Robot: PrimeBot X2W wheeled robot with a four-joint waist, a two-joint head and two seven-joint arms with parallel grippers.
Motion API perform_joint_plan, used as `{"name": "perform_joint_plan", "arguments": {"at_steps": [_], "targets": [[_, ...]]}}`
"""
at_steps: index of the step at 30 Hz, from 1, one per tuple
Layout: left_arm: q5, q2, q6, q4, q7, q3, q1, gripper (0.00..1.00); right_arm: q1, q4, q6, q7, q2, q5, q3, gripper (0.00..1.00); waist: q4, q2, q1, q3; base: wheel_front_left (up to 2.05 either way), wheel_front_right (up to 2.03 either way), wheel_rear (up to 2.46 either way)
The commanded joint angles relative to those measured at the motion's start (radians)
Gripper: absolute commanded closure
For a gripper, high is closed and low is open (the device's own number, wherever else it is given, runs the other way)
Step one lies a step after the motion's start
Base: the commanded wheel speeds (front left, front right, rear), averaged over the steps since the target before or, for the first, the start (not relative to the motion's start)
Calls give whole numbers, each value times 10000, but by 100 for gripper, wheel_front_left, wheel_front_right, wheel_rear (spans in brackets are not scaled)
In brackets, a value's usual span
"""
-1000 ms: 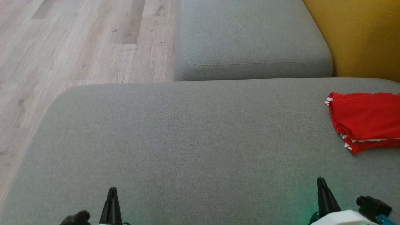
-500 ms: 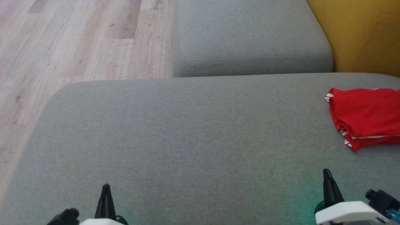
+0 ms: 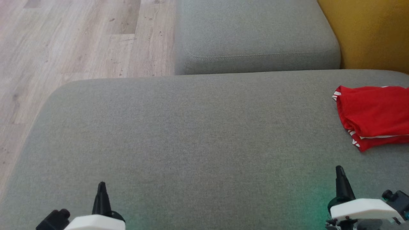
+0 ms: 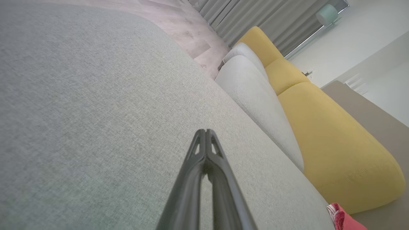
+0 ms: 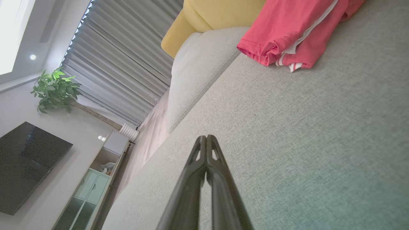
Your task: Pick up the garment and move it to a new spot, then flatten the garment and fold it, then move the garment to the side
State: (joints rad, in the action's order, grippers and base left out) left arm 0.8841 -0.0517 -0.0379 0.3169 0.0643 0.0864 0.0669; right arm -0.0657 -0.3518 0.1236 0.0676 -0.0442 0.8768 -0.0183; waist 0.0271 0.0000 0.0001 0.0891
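The garment (image 3: 375, 115) is red with white trim, lying folded at the far right of the grey cushion (image 3: 191, 143), partly cut off by the head view's right edge. It also shows in the right wrist view as the garment (image 5: 294, 28) at the top, and a corner of the garment (image 4: 343, 220) peeks in at the left wrist view's bottom right. My left gripper (image 3: 101, 187) is shut at the lower left, holding nothing. My right gripper (image 3: 339, 171) is shut and empty too, a short way in front of the garment. Their tips meet in the left gripper (image 4: 205, 131) and right gripper (image 5: 206, 137) wrist views.
A second grey cushion (image 3: 255, 35) lies beyond the near one. A yellow sofa back (image 3: 374, 35) rises at the far right. Wooden floor (image 3: 70, 41) runs along the left. A cabinet (image 5: 96, 179), a dark screen (image 5: 25, 166) and a plant (image 5: 54, 89) stand far off.
The head camera has tilted, so the cushions and garment sit slightly higher in view. Both grippers show more of their white bodies and remain shut. The garment has not moved on the cushion.
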Motion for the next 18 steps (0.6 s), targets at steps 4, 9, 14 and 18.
{"name": "perform_joint_plan", "arguments": {"at_steps": [4, 9, 14, 18], "targets": [[604, 5, -135, -385, -125, -446, -658, 100, 646, 432, 40, -163, -36, 641, -35, 100, -19, 0, 0, -64, 0, 0, 0], [1185, 6, -205, -414, -269, -582, -753, 100, 741, 488, 42, -307, -38, 1225, -116, 100, -41, 0, 0, -139, 0, 0, 0], [1763, 7, -274, -443, -413, -717, -848, 100, 836, 543, 45, -450, -40, 1805, -196, 100, -63, 0, 0, -213, 0, 0, 0], [2227, 8, -329, -465, -528, -826, -925, 100, 913, 588, 47, -566, -42, 2273, -260, 100, -81, 0, 0, -273, 0, 0, 0]]}}
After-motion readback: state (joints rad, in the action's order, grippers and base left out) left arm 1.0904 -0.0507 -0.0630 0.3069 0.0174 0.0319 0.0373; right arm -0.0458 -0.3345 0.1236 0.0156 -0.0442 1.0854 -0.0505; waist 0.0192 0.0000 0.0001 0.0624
